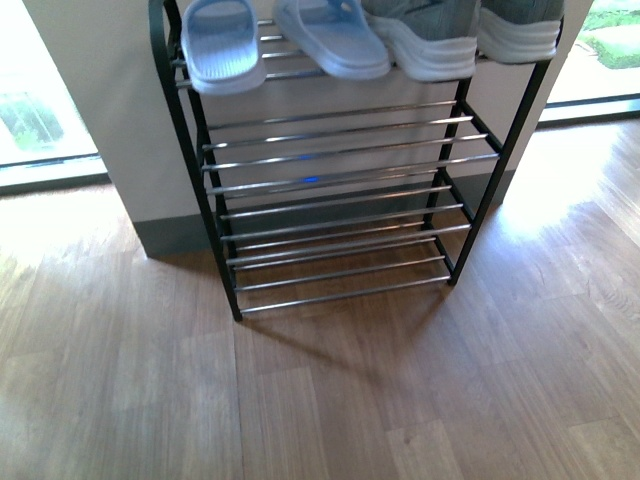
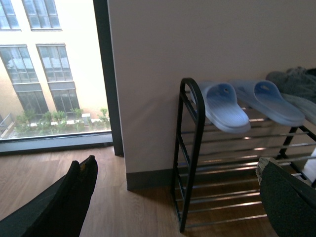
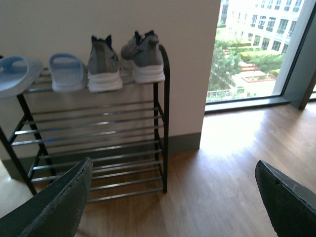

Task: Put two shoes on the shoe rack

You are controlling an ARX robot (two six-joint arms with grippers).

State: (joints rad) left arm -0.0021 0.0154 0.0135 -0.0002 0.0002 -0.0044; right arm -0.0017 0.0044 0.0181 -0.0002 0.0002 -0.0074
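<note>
Two shoes (image 1: 470, 35) sit on the top tier of the shoe rack (image 1: 340, 170) in the front view, toward its right end, but only their white-soled heel ends show; the rest is cut off by the upper edge. Beside them, further left on the same tier, lie two pale blue slippers (image 1: 280, 40), also clipped at the top. The lower tiers of silver bars are bare, with a small blue glint on one bar. Neither arm appears in this view, and the wooden floor (image 1: 330, 400) fills the foreground.

From the left wrist view, the rack's left end post and the slippers (image 2: 247, 103) are plain, while the grey shoes (image 2: 296, 84) are only a dim shape at the picture's edge, hard to make out. The left gripper (image 2: 177, 192) shows one dark finger at each lower corner, spread wide apart with nothing between them.

From the right wrist view, both shoes (image 3: 123, 61) stand upright side by side at the rack's (image 3: 98, 133) right end, heels and dark lining facing the camera, just beside one slipper; the other slipper is partly cut off. The right gripper (image 3: 173, 197) has its two dark fingers spread wide, holding nothing, tips in frame.
</note>
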